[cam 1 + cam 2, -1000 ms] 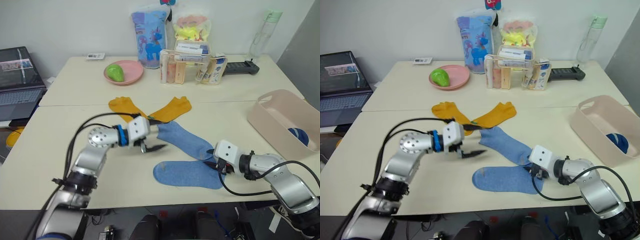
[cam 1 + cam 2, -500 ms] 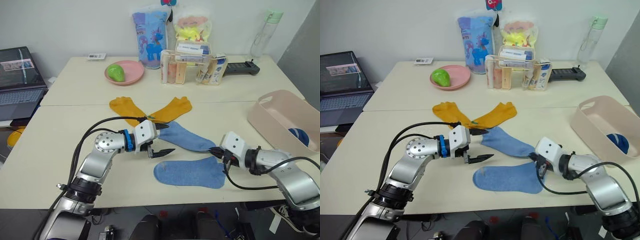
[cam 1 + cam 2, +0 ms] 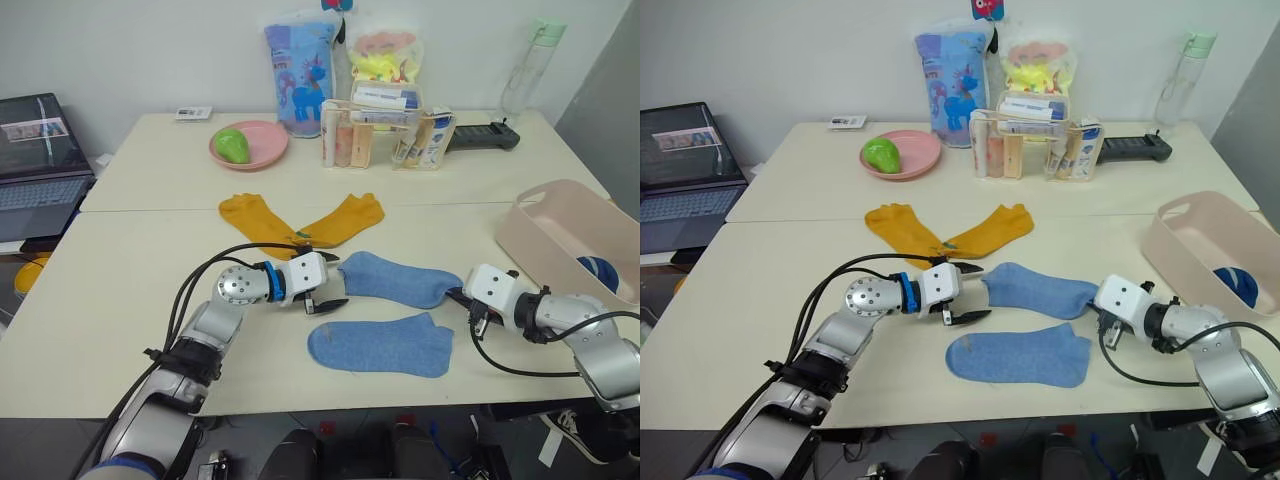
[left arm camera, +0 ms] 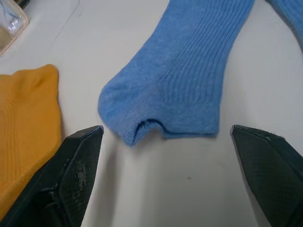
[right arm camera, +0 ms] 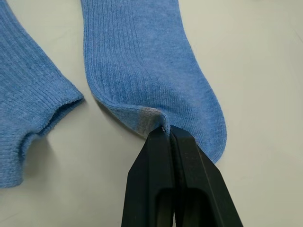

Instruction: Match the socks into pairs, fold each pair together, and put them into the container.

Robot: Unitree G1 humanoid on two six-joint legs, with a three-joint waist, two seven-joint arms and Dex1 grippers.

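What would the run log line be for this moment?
right pincer: shut on upper blue sock | left pincer: open at its cuff | lower blue sock: flat

Beige table (image 3: pixel 140 300), white wall (image 3: pixel 140 50)

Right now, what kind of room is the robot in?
Probably an office or lab set up as a test space. An open laptop sits on a side desk, and the pale table holds staged props: toiletries in a clear organizer and scattered socks.
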